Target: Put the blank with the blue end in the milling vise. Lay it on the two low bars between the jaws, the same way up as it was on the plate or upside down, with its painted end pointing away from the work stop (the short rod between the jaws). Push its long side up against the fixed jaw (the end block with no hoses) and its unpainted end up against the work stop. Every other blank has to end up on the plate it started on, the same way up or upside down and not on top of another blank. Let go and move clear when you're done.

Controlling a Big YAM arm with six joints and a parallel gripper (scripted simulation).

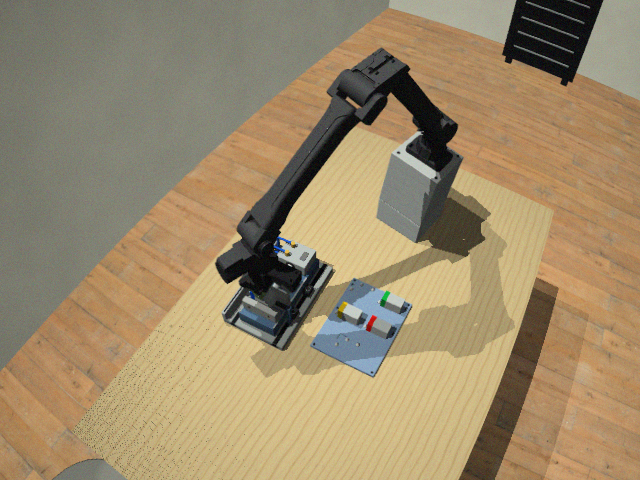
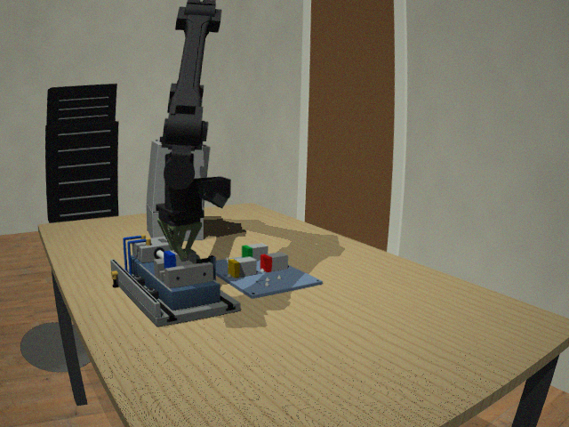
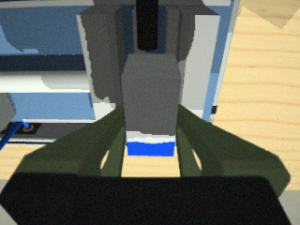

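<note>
Probably, from the top view, in the late seating stage: gripper (image 1: 262, 295) (image 2: 187, 257) (image 3: 150, 112) down inside the milling vise (image 1: 254, 336) (image 2: 197, 313) (image 3: 47, 105), with only a sliver of the blank with the blue end (image 1: 252, 295) (image 2: 169, 260) (image 3: 151, 94) showing. Easy to count here, on the plate (image 1: 356, 356) (image 2: 293, 286): yellow-ended blank (image 1: 352, 313) (image 2: 243, 267), red-ended blank (image 1: 381, 327) (image 2: 276, 261) and green-ended blank (image 1: 393, 302) (image 2: 255, 251), all apart.

In the exterior view, blue end just above the fixed jaw (image 1: 262, 308) (image 2: 190, 274) (image 3: 202, 61), with most of the grey body hidden. Impossible to tell whether flat on the bars; if perched or tilted, likely to drop crooked on release.

In the wrist view, fingers closed on the blank's long sides between the jaws. Visible only here: work stop (image 3: 147, 25) close to the unpainted end, opposite the blue. Contact there and along the fixed jaw, unclear. Might leave a gap by opening too soon, or drag the blank off the stop by lifting with a finger rubbing.
</note>
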